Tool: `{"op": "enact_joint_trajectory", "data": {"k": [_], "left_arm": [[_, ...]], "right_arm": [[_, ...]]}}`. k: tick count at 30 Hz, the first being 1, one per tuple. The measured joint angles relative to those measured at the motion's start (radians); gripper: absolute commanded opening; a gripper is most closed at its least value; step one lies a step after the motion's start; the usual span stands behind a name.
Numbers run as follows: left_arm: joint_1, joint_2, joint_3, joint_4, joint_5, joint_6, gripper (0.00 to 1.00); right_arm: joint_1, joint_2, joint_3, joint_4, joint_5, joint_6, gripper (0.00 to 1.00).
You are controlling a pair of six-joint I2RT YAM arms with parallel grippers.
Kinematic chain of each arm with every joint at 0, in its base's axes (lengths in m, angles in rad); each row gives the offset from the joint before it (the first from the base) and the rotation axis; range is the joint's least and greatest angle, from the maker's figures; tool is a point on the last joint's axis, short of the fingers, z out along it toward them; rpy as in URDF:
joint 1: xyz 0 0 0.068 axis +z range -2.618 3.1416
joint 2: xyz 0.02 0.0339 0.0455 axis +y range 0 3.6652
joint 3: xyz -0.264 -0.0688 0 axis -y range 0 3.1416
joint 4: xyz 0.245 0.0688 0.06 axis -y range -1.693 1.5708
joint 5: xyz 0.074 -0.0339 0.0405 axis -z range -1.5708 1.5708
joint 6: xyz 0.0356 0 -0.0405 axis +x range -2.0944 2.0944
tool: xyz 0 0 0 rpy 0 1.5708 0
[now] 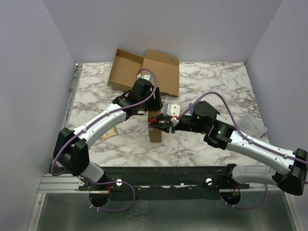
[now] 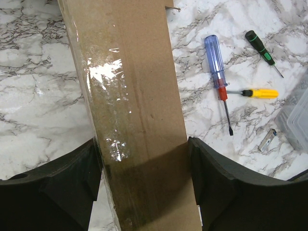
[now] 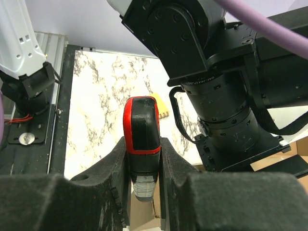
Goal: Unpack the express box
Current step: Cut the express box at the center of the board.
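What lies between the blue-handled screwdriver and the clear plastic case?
The yellow-handled screwdriver and a small silver item lie there on the marble, seen in the left wrist view.

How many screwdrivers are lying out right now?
3, all right of the box: a blue screwdriver, a green screwdriver farther right, a yellow screwdriver below it, beside the blue one's shaft. The box may hide more.
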Motion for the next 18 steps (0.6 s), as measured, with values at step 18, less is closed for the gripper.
{"op": "enact_joint_trajectory", "data": {"k": [18], "left_arm": [[0.000, 0.000, 0.000, -0.001, 0.000, 0.000, 0.64]], "right_arm": [[0.000, 0.016, 0.000, 0.000, 0.000, -0.022, 0.01]]}}
